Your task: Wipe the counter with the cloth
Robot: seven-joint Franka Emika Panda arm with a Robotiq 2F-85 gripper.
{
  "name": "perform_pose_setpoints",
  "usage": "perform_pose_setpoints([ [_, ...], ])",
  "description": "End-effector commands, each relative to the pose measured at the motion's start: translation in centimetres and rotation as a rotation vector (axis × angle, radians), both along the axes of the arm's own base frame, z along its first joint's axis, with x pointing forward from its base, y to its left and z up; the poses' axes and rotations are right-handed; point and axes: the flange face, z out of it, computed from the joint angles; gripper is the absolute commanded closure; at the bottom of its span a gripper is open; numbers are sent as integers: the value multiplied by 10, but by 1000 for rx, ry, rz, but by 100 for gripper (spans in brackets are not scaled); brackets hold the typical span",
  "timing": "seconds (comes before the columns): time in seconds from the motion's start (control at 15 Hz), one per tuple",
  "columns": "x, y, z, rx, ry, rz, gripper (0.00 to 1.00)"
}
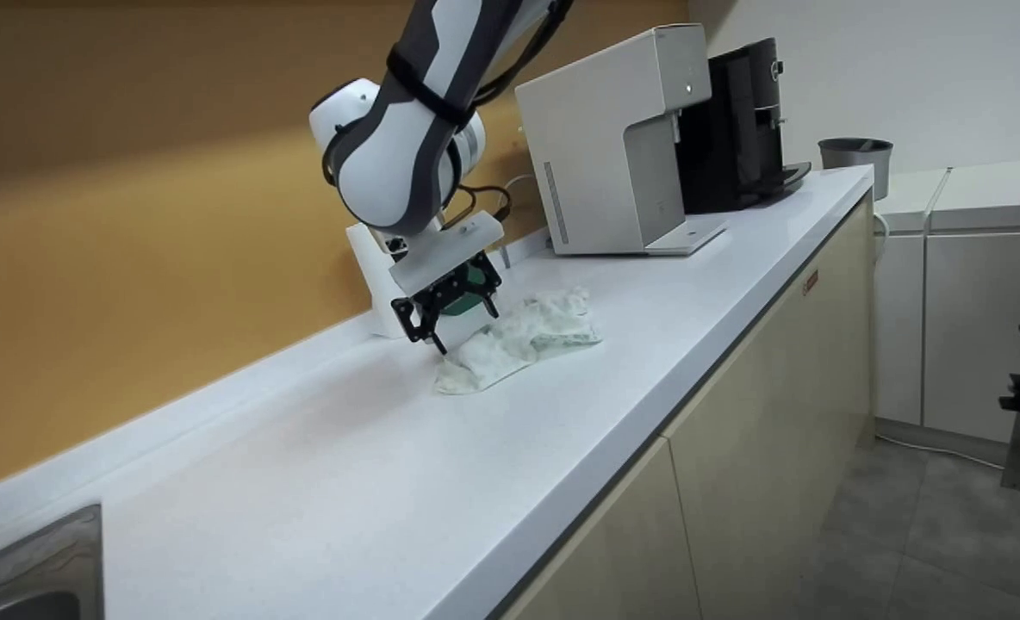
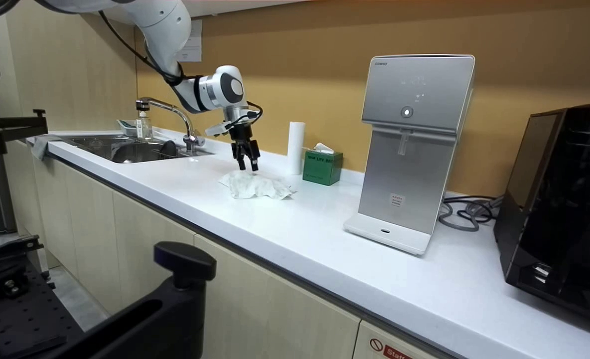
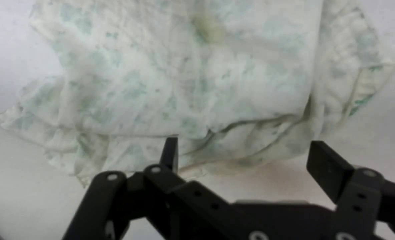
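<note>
Cloth point(image 2: 255, 185), white with pale green blotches, lies crumpled and partly folded on the white counter point(image 1: 303, 491). Seen in an exterior view, it sits near the green tissue box point(image 2: 322, 168), left of it and closer to the counter's front edge. Gripper point(image 3: 243, 142) hangs fingers-down at the cloth's margin, likewise left of the box. Jaws: wide apart. In the wrist view one finger overlaps the cloth's edge; the other appears at its border. Fingertip contact with fabric: cannot tell.

Around the box, again in an exterior view: paper roll point(image 2: 295, 149) upright, just beside it on the left; sink point(image 1: 45, 551) well apart, farther left; silver dispenser point(image 2: 409, 164) to its right; black machine point(image 2: 564, 214) farther right. Arm point(image 2: 165, 35) reaches in above and left of the box.
</note>
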Motion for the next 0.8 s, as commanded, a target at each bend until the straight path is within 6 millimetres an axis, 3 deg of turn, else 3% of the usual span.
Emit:
perform_pose_setpoints([
  [0.0, 15, -12, 38, -4, 41, -74, 0],
  [0.4, 17, -32, 87, 61, 165, -139, 0],
  [0.73, 18, -29, 91, 202, 190, -120, 0],
])
